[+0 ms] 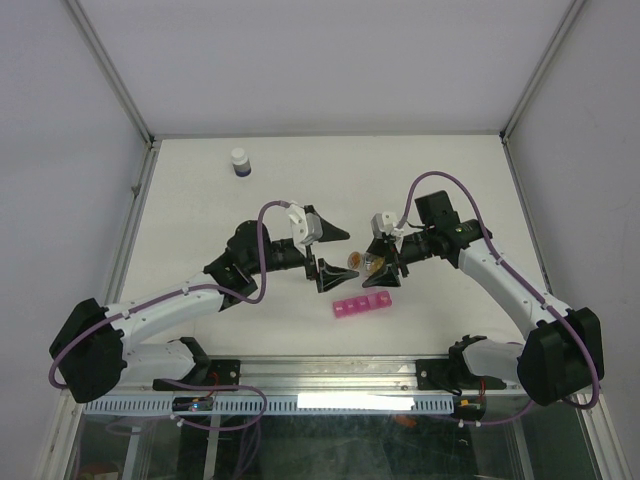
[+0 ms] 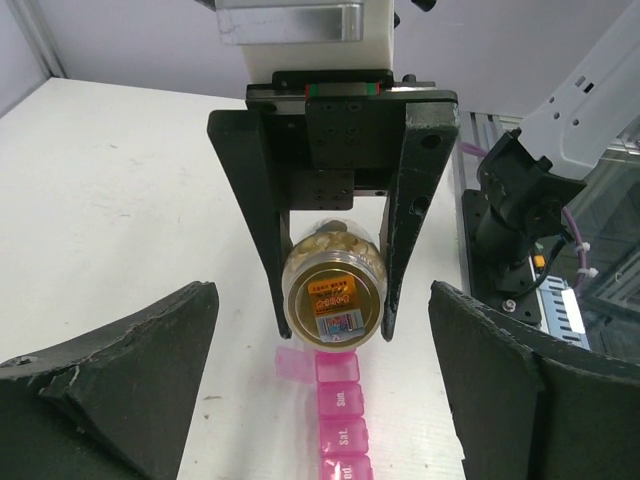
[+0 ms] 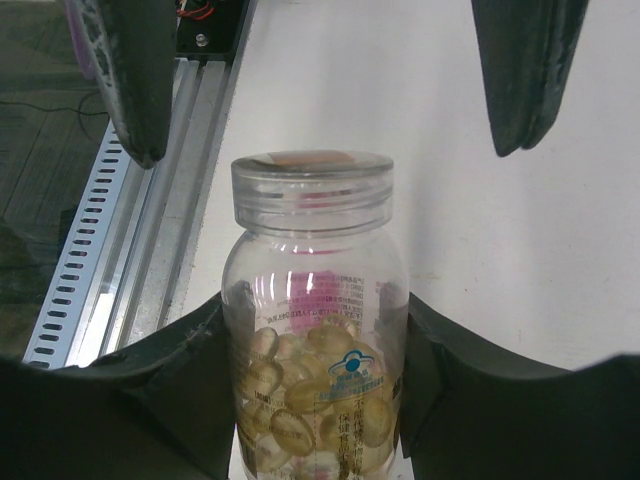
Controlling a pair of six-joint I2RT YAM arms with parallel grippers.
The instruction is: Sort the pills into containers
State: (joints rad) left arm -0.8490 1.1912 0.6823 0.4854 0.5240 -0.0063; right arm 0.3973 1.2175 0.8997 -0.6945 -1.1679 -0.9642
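A clear bottle (image 1: 366, 263) of yellow pills (image 3: 300, 390) hangs on its side above the table, capped end toward the left arm. My right gripper (image 3: 315, 400) is shut on its body. The bottle's gold-sealed cap (image 2: 334, 300) faces my left gripper (image 2: 322, 335), which is open, one finger on each side a little short of the cap and not touching it. The pink containers strip (image 2: 342, 410) lies on the table under the bottle. Its end compartment's lid (image 2: 297, 366) is flipped open. In the top view the strip (image 1: 363, 306) sits just in front of both grippers.
A small white-capped dark bottle (image 1: 240, 162) stands at the back left of the table. A metal rail (image 1: 330, 372) runs along the near edge, with both arm bases behind it. Walls close off the sides and back.
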